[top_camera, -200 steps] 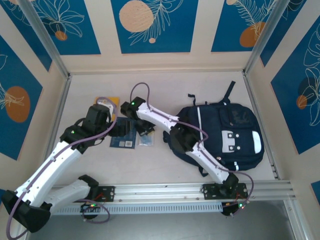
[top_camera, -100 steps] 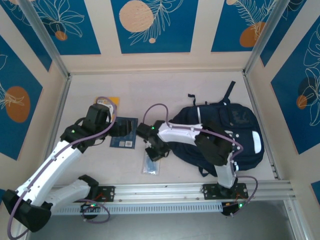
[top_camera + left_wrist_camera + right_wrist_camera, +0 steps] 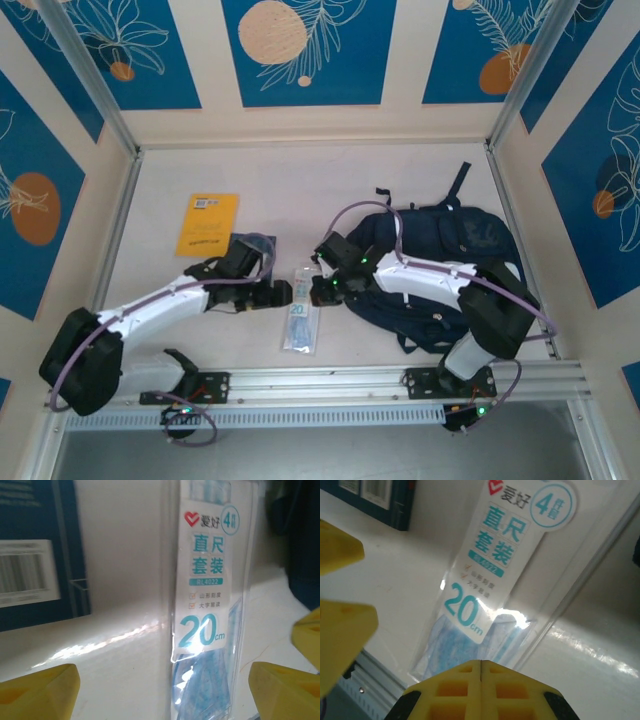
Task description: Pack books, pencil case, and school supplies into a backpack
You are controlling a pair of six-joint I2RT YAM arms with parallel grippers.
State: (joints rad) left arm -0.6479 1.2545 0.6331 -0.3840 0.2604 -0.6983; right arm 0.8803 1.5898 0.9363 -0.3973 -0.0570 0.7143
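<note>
Left tool spread wide before the pale blue packet marked "20cm"; right tool pinched closed.

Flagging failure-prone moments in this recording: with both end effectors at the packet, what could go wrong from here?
1. The pale blue packet is glossy and lies flat on the table, so the open left end effector straddling it may slip off.
2. The shut right end effector sits close beside the left one; they could collide.
</note>
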